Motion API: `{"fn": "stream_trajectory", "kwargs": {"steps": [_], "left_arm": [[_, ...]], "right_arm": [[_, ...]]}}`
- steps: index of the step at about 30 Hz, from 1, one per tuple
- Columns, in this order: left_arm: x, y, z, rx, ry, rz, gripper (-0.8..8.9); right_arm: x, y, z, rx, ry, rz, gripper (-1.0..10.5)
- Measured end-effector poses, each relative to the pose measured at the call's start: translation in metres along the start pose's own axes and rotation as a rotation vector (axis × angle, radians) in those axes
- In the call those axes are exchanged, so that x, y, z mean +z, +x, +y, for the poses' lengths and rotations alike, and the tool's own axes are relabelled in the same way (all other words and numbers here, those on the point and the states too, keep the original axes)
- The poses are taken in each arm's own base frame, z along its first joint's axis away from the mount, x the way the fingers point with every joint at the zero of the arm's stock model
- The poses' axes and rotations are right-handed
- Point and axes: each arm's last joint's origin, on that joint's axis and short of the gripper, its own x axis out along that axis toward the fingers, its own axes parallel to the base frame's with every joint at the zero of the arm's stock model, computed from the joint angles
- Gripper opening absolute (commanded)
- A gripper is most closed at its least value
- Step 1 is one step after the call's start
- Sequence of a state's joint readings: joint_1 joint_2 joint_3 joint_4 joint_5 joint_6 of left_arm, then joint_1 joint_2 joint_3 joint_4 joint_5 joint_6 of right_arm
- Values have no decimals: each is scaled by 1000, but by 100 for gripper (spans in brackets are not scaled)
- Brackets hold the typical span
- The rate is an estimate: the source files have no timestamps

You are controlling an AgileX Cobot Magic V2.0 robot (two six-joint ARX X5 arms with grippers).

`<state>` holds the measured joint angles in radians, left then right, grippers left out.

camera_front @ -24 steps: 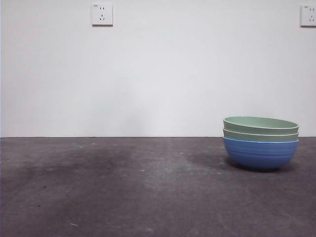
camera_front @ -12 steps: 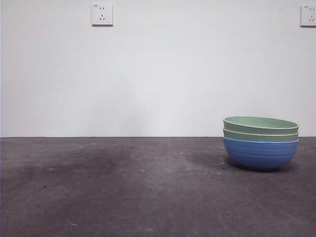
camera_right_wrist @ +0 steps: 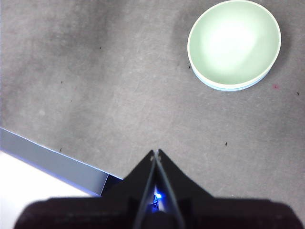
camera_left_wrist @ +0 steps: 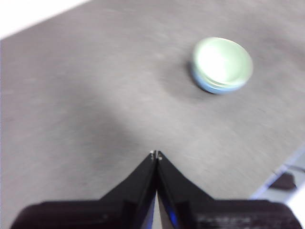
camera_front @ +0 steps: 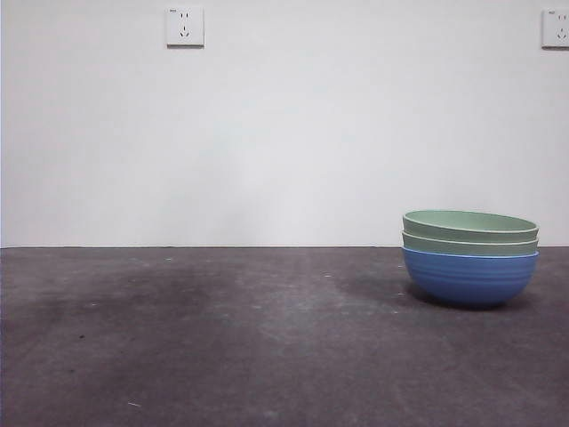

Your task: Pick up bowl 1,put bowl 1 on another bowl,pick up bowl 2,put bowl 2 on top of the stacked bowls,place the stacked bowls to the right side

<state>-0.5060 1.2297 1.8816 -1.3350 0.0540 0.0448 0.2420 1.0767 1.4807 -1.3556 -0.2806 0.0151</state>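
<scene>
The stacked bowls (camera_front: 469,258) stand on the dark table at the right: a blue ridged bowl (camera_front: 468,277) at the bottom and two pale green bowls (camera_front: 469,233) nested in it. The left wrist view shows the same stack (camera_left_wrist: 222,65) from above, far from my left gripper (camera_left_wrist: 155,154), which is shut with nothing in it. In the right wrist view the stack (camera_right_wrist: 233,44) also lies well away from my right gripper (camera_right_wrist: 155,152), shut and empty. Neither arm shows in the front view.
The grey table (camera_front: 222,338) stretches to the left of the stack. A white wall with two sockets (camera_front: 185,27) stands behind. The table's edge (camera_right_wrist: 52,160) shows near my right gripper, and another edge (camera_left_wrist: 281,167) in the left wrist view.
</scene>
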Motion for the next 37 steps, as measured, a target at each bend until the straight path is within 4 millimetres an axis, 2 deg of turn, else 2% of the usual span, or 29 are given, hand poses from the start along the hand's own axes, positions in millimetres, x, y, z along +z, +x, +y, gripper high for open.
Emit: {"fn": "stream_trajectory", "kwargs": {"steps": [2,6,11,15,18,20,23,29,37], "left_arm": [[-3,-8,5,29,-14,-21,-3],[-14,-39,13,109,-31,-110,-4],[-23,-80,20,271,-46,-431,-3],[-44,-94,19,411,-18,-645,-3],[-66,-95,16,509,29,-786,-3],[-81,-86,16,564,54,-855,-3],[-108,-59,21,611,62,-880,-3],[-169,2,30,639,35,-808,-3],[-240,68,37,639,-11,-688,-3]], "right_arm": [[0,0,0,0,0,0,3],[0,0,0,0,0,0,3],[0,0,0,0,0,0,3],[0,0,0,0,0,0,3],[0,0,0,0,0,0,3],[0,0,0,0,0,0,3],[0,0,0,0,0,0,3],[0,0,0,0,0,0,3],[0,0,0,0,0,0,3]]}}
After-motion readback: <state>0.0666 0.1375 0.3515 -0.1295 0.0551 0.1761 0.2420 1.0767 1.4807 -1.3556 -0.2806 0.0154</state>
